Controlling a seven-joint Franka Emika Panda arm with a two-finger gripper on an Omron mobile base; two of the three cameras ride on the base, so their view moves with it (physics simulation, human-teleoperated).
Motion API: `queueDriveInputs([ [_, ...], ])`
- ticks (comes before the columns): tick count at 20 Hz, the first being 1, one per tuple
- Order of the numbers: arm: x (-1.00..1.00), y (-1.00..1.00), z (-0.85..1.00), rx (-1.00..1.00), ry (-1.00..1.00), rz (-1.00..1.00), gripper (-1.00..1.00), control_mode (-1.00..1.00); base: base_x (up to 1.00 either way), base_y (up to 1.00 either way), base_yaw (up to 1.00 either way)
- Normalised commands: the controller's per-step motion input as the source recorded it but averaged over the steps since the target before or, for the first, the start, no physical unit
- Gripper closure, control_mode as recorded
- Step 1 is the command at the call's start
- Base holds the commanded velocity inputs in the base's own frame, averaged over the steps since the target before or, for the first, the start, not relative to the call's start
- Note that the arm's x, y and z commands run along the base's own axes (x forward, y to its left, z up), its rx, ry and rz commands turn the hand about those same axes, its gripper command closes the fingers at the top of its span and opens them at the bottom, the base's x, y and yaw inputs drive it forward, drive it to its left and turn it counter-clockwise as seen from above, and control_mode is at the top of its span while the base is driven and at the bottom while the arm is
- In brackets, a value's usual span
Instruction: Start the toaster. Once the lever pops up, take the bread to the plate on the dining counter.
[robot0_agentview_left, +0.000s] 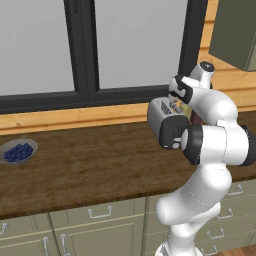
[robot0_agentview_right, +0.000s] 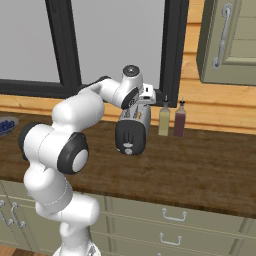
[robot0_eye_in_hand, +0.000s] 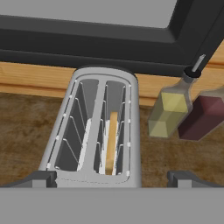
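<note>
- Toaster (robot0_eye_in_hand: 98, 127): small silver-grey metal box standing on the wooden tabletop (robot0_agentview_left: 90, 165) near the far edge, under the dark window frame (robot0_agentview_left: 85, 95). Two slots on top with wire guides inside. Its end face with a dark round patch (robot0_agentview_right: 131, 136) faces the robot. Judged rigid and steady enough to take a downward push without sliding much.
- Bread (robot0_eye_in_hand: 111, 142): one thin pale tan slice, standing on edge in the right-hand slot, sunk below the rim. Judged light, slightly soft and crumbly; a firm pinch could dent it. Best held across its flat faces at the top edge, once it rises clear of the slot.
- Lever: not clearly made out in these views; it probably sits on the near end face, so that is where the push should land.
- Hand (robot0_eye_in_hand: 111, 177): fingers spread fully apart, holding nothing. One fingertip (robot0_eye_in_hand: 37, 178) sits left and the other right of the toaster's near end, above it, not touching as far as can be told.
- Arm (robot0_agentview_right: 80, 112): folded high, elbow bent, wrist reaching forward over the toaster with the hand pointing steeply down.
- Two bottles, one yellowish (robot0_eye_in_hand: 168, 111) and one dark red (robot0_eye_in_hand: 202, 116): just beside the toaster on its right, close to each other; a knock-over risk.
- Bowl of blueberries (robot0_agentview_left: 19, 151): far left on the tabletop, well apart.
</note>
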Motion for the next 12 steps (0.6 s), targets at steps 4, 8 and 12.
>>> queueDriveInputs([
  [4,0.00,0.00,0.00,0.00,0.00,0.00,-1.00,-1.00,0.00,0.00,0.00],
  [8,0.00,0.00,0.00,0.00,0.00,0.00,-1.00,-1.00,0.00,0.00,0.00],
  [12,0.00,0.00,0.00,0.00,0.00,0.00,-1.00,-1.00,0.00,0.00,0.00],
])
